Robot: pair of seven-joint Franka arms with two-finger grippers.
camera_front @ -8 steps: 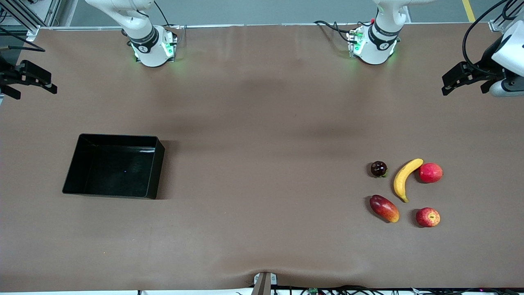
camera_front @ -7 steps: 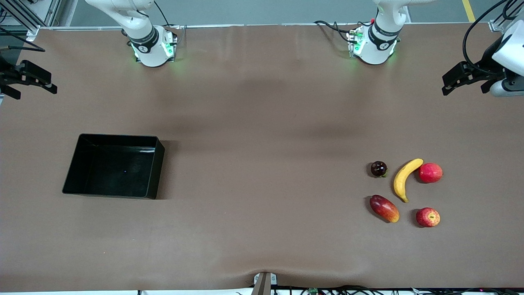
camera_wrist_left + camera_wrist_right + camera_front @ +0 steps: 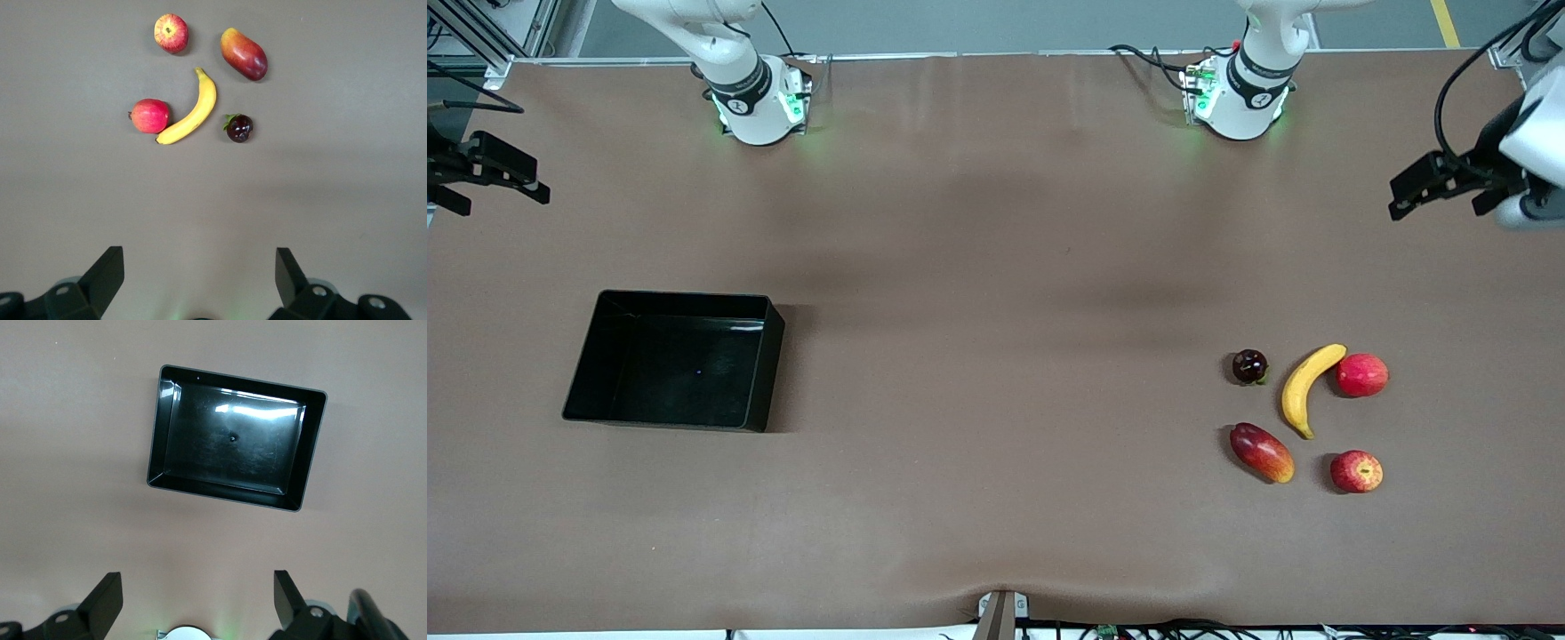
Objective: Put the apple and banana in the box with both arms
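Banana point(image 3: 1305, 388), apple point(image 3: 1356, 471), apart from left end effector point(image 3: 1427, 182)

Pinkish-red fruit point(image 3: 1361, 374), mango-like fruit point(image 3: 1261, 452), dark round fruit point(image 3: 1249, 366) on table point(image 3: 996, 267).

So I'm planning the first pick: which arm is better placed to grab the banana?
Probably left. The left gripper, open, hangs at the table end where the banana and apple lie. The right gripper, also open, waits at the box's end.

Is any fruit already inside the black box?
No, the box holds nothing in the right wrist view; the apple and banana lie on the table at the left arm's end.
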